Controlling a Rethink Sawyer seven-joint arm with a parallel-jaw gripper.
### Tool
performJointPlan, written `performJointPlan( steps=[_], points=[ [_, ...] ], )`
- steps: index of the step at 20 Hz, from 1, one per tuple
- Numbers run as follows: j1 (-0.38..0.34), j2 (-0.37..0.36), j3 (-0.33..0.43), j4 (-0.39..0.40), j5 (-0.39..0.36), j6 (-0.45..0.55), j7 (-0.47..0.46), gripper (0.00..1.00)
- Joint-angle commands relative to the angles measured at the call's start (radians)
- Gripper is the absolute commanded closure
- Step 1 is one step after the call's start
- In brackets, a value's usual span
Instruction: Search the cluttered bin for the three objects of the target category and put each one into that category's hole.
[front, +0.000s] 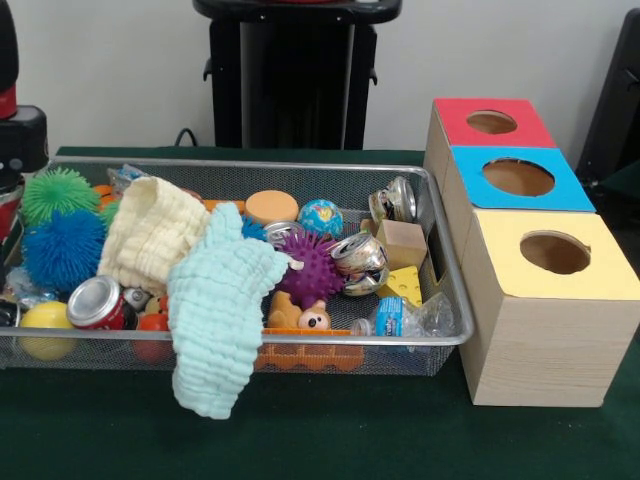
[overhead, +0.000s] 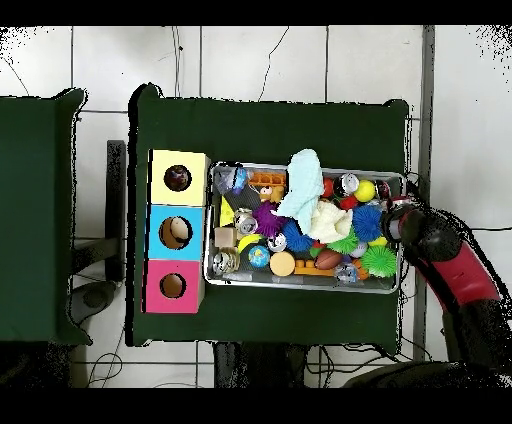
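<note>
A wire mesh bin is full of mixed items. A mint cloth hangs over its front rim, and a cream cloth lies behind it. A red can, two crushed silver cans, a purple spiky ball, fuzzy blue and green balls and a wooden block show. Beside the bin stand three boxes with holes: red, blue, yellow. My gripper sits at the bin's end by the fuzzy balls, mostly hidden.
The red and black arm reaches in along the bin's short side, away from the boxes. A cheese wedge, a plastic bottle and a toy bear lie near the front rim. Green cloth covers the table.
</note>
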Motion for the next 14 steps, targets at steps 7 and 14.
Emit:
performJointPlan(
  steps=[7, 14],
  points=[
    [0.027, 0.02, 0.139, 0.149, 0.021, 0.103, 0.067, 1.0],
    [0.01, 0.018, 0.238, 0.263, 0.073, -0.06, 0.17, 1.0]
  ],
)
